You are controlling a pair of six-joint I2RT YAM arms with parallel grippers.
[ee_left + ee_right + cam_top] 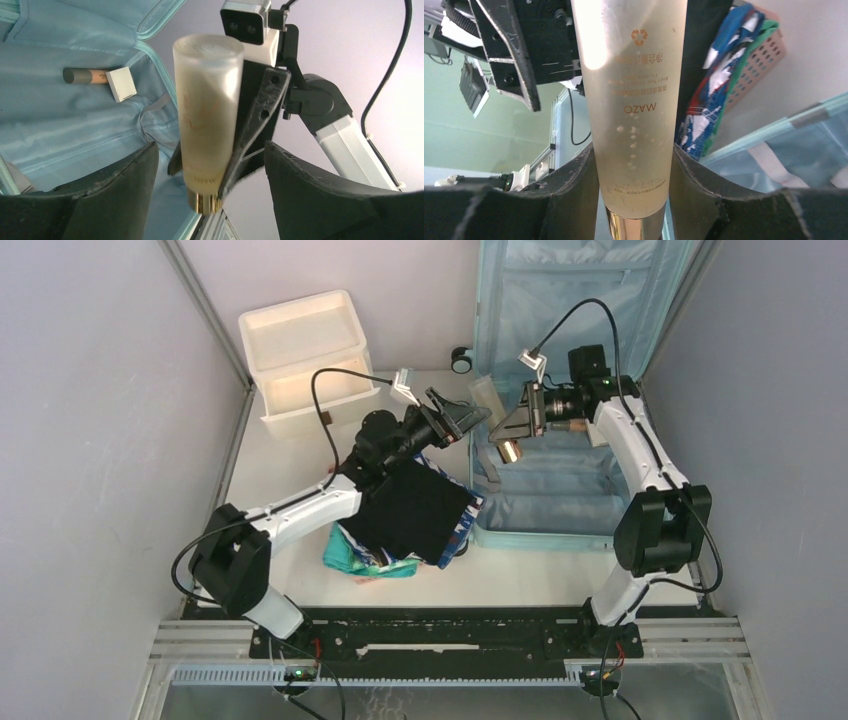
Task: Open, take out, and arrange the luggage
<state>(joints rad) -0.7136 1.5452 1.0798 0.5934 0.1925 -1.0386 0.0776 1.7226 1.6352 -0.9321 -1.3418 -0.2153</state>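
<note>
Top external view: the luggage [545,505] lies open at the far right of the table [290,450], its lid [580,280] standing upright. Over its left rim the right gripper [633,170] pinches a frosted tube [205,100] just above the gold cap [631,227]. The left gripper [210,150] is spread either side of the tube, not touching it. The shell looks stiff and bulky, apt to roll on its wheels [461,360], so I'd take it by the rim.
</note>
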